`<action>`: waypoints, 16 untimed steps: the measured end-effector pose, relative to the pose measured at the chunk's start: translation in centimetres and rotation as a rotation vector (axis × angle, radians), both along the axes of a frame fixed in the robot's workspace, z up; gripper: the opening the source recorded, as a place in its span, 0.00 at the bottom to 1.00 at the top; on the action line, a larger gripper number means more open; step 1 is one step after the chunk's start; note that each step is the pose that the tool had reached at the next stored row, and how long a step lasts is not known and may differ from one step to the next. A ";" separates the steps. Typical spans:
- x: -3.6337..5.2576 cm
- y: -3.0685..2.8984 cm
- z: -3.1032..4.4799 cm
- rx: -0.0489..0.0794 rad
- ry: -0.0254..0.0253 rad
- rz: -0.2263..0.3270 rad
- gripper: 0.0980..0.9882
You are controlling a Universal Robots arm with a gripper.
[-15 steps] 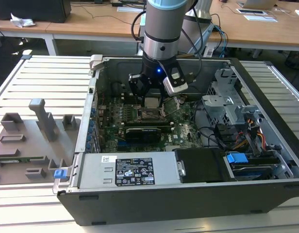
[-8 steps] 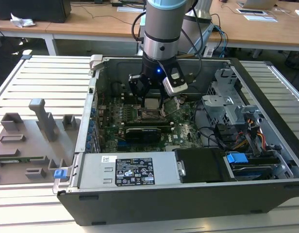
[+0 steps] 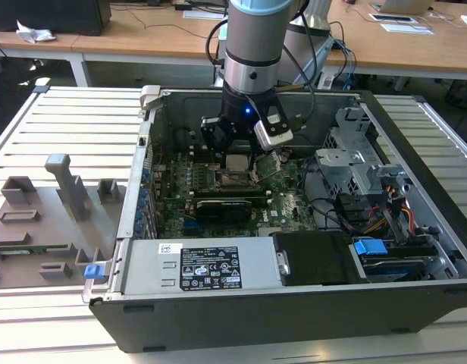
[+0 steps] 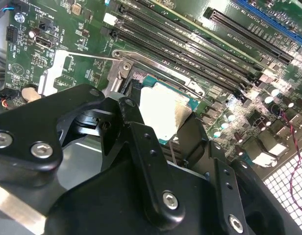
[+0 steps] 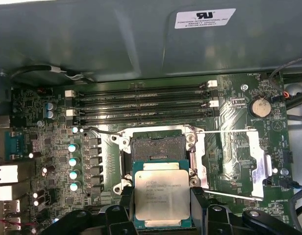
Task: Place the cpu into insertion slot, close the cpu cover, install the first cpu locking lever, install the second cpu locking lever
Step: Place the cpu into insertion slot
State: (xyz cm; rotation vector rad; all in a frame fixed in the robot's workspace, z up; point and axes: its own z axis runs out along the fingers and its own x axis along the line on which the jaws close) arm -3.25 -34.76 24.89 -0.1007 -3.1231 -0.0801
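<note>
Peeking into an open computer case [image 3: 256,322] sitting on a slatted white surface [image 3: 67,114]. Got the tool [image 5: 162,197] squeezed onto the cpu [image 5: 162,193], gripping two opposite edges with the black fingers [image 5: 126,201], so closed only as far as the chip's width. Holding it flat, silver face up, above the green motherboard [image 5: 53,122]. Hovering right at one side of the insertion slot [image 5: 158,147], overlapping its rim in the first wrist view, not seated in it. Can't tell for sure whether touching that rim or just above it. Seeing the slot bare and black inside, with the cpu cover [image 5: 260,164] flipped open and lying off to one side of it. Also spotting the long memory slots [image 5: 141,103] just beyond the socket, on the opposite side from the chip.
</note>
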 end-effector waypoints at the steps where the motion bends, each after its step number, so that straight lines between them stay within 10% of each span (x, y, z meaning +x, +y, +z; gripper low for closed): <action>1: 0.00 0.00 0.00 0.000 0.0000 0.000 0.50; 16: 0.00 0.00 -0.10 -0.010 0.0000 -0.005 0.50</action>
